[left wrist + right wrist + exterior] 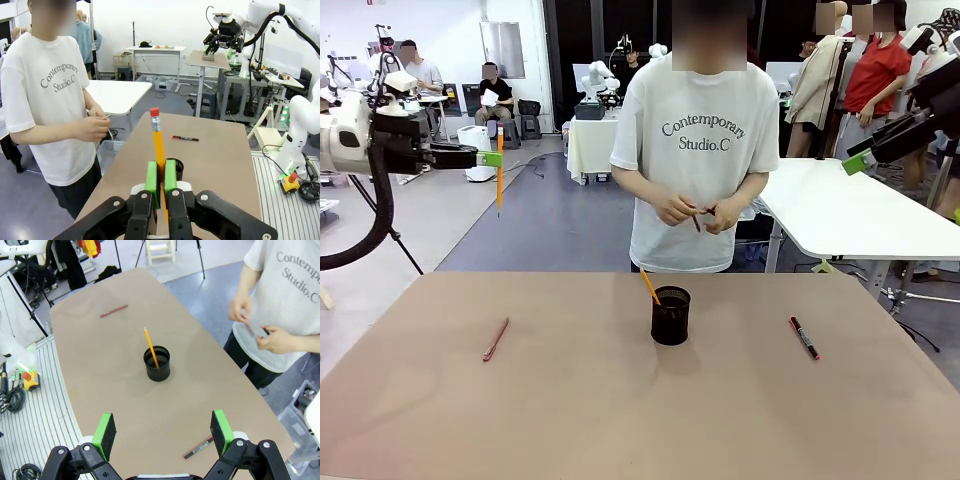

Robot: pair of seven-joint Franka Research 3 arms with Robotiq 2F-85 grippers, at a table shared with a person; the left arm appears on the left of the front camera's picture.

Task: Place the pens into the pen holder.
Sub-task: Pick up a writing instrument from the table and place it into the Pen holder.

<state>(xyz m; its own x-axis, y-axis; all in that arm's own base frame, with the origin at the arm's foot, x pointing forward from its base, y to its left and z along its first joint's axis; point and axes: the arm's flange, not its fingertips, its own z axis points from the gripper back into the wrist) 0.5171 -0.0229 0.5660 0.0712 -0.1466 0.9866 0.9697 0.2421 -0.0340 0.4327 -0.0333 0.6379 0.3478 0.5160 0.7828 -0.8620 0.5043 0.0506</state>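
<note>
The left gripper (492, 158), pinching a yellow-orange pencil (500, 175) that hangs upright, hovers high and well left of the pen holder (670, 318). The right gripper (163, 432) is spread wide, high to the holder's right, nearer the marker (804, 337) lying on the desk (570, 420).

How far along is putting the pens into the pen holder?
Done: one yellow pencil stands in the pen holder. In hand: the left gripper is shut on a second pencil, held high, away from the holder. Left: the pink pen and the marker lie on the table; the right gripper is open, holding nothing.
</note>
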